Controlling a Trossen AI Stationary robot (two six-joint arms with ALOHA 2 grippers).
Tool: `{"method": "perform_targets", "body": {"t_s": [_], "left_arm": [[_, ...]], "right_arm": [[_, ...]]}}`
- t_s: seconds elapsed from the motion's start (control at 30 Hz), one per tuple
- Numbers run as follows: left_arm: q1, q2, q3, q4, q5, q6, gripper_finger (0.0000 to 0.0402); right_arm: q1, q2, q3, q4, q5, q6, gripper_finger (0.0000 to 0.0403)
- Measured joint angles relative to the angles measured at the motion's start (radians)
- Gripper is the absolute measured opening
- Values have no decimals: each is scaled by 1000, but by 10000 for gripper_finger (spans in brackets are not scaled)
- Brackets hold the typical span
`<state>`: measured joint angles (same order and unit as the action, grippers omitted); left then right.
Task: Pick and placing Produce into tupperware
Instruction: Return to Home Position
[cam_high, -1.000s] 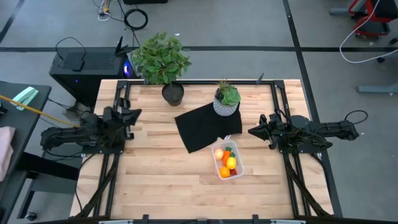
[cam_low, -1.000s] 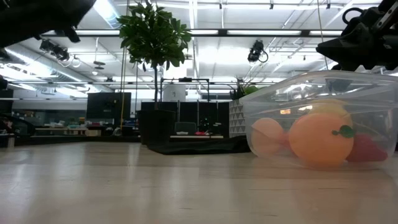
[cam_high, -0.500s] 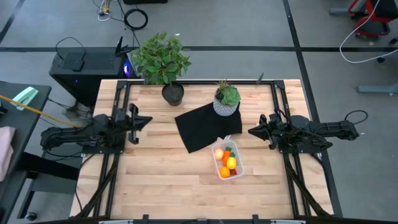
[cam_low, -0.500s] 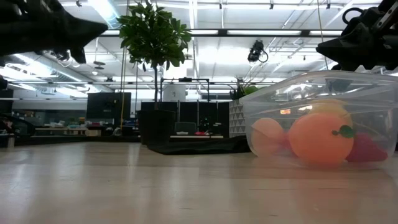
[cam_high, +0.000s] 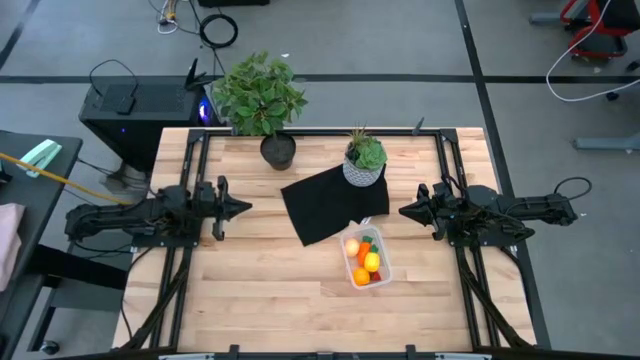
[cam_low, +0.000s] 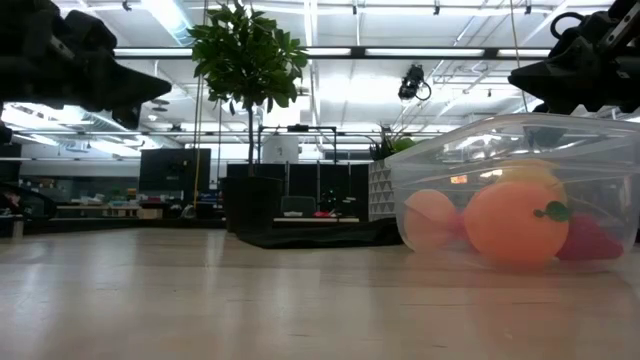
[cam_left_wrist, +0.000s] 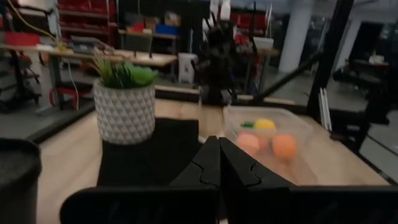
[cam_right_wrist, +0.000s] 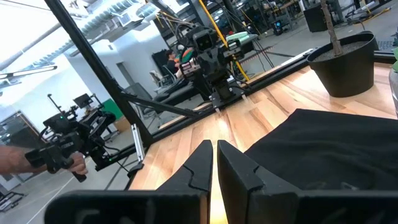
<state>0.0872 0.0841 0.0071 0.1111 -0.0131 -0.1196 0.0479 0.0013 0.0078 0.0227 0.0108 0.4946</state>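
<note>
Produce (cam_high: 366, 262) sits in the tupperware (cam_high: 389, 267) at the mat's (cam_high: 325, 205) edge; left tool (cam_high: 243, 208) and right tool (cam_high: 403, 211), both closed and empty, hang either side of the mat.

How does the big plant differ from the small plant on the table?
The big plant has broad leaves and a black pot; the small plant has a white patterned pot. The big plant stands on bare table; the small plant stands on the black mat. Both stand upright.

A pale wooden table (cam_high: 250, 270) carries a black mat (cam_high: 325, 205) near its middle. A plant in a dark pot (cam_high: 277, 150) stands at the far edge, and a clear container (cam_low: 500, 135) sits just beside the mat.
</note>
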Motion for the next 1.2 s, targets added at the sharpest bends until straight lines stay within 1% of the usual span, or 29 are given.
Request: {"method": "perform_targets", "body": {"t_s": [0.13, 0.27, 0.47, 0.6, 0.8, 1.0, 1.2], "left_arm": [[0, 0, 0, -35, 35, 0, 0], [-3, 0, 0, -42, 38, 8, 0], [-32, 9, 0, -84, 41, 76, 0], [-36, 35, 0, -91, 20, 132, 0], [-36, 60, -1, -70, 18, 142, 1], [-36, 60, -1, -70, 18, 142, 7], [-36, 60, -1, -69, 16, 131, 5]], "right_arm": [[0, 0, 0, 0, 0, 0, 30], [0, 0, 0, 0, 0, 0, 30], [0, 0, 0, 0, 0, 0, 30], [0, 0, 0, 0, 0, 0, 30], [0, 0, 0, 0, 0, 0, 30], [0, 0, 0, 0, 0, 0, 30], [0, 0, 0, 0, 0, 0, 30]]}}
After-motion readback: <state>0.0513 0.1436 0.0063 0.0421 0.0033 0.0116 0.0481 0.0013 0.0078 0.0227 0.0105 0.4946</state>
